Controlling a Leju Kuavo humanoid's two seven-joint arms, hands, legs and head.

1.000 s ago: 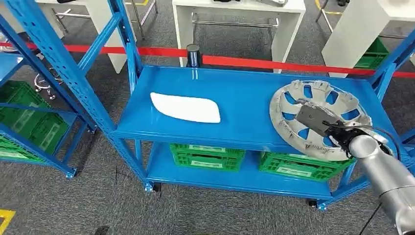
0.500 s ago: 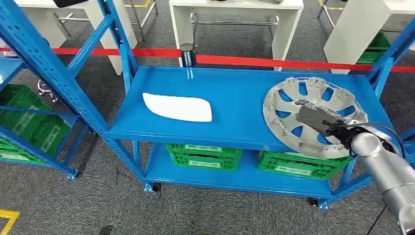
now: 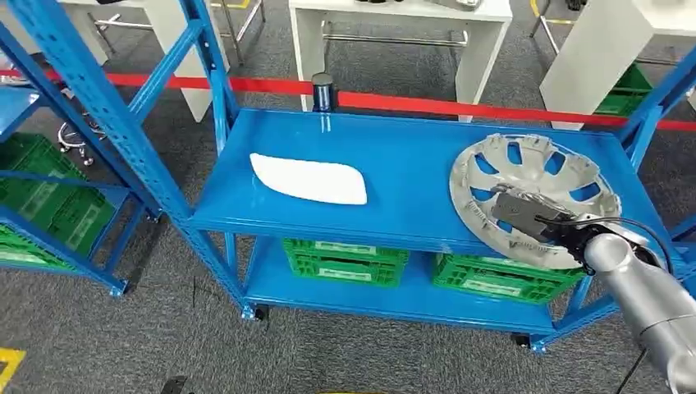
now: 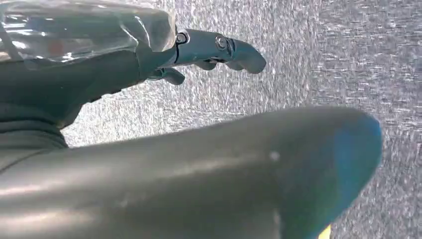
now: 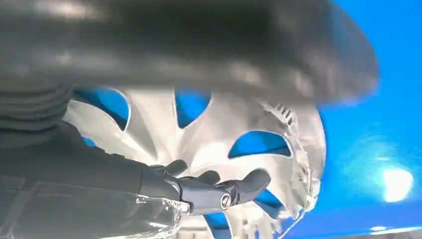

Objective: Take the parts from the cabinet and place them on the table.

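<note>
Right hand [image 3: 525, 215] has slid lower and nearer the front rim of the silver spoked plastic wheel cover [image 3: 533, 176] compared with half a second ago; the whole head view also shifted a little, so part of that is camera motion, not the arm. Wheel cover sits in about the same spot, at the right end of the blue metal cabinet shelf [image 3: 410, 176], slightly overhanging the front edge, not lifted. In the right wrist view the dark fingers [image 5: 234, 191] are over the cover's spoked face, thumb above it; whether they are actually touching it, I cannot tell. Judgement: this is the grasp step on the first part, and nothing is on the table yet. White flat curved plastic panel [image 3: 310, 179] lies untouched on the left half of the same shelf, well apart from the cover. Left hand [image 4: 199, 50] hangs over grey carpet, fingers loosely apart, holding nothing. Risk as I read it: a thin rim grip on a wide, light disc could let it tilt or catch the shelf upright when lifted. Green crates [image 3: 345, 261] sit on the lower shelf.
</note>
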